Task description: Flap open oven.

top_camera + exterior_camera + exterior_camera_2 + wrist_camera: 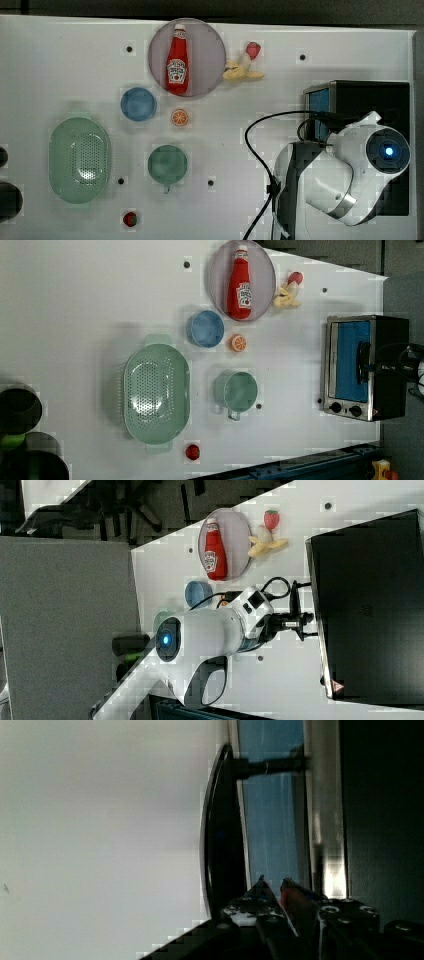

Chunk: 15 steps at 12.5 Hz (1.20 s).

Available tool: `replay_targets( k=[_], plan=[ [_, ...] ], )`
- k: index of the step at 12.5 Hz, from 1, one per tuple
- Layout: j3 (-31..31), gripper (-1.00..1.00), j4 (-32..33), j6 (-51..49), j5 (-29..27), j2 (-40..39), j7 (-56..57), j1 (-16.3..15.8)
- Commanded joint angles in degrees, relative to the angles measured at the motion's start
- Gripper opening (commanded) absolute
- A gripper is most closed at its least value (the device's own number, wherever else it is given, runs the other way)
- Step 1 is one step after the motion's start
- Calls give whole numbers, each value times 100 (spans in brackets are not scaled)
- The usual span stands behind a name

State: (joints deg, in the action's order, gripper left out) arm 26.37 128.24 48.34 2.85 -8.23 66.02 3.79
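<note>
Clearly Heinz label on ketchup bottle (177, 60); oven (365, 367) shut

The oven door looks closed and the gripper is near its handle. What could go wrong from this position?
1. The gripper sits beside the handle, not around it, so it may slip off when pulling.
2. The oven stands loose on the table; a hard pull might drag it.
3. The black cable loops near the door and could snag.

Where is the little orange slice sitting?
In the top view, the orange slice lies on the white table, between the blue bowl and the green cup.
</note>
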Motion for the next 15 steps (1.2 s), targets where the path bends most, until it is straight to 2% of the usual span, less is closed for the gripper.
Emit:
replay_targets(
  k=[1, 3, 8, 15],
  plan=[
    [-54, -65, 19, 215, 8, -31, 71, -45],
    [-80, -65, 56, 219, 213, -36, -44, -129],
    [-339, -65, 140, 143, 1703, -43, -1683, -423],
    [-937, -65, 345, 48, 2996, -354, -3092, -716]
  ],
)
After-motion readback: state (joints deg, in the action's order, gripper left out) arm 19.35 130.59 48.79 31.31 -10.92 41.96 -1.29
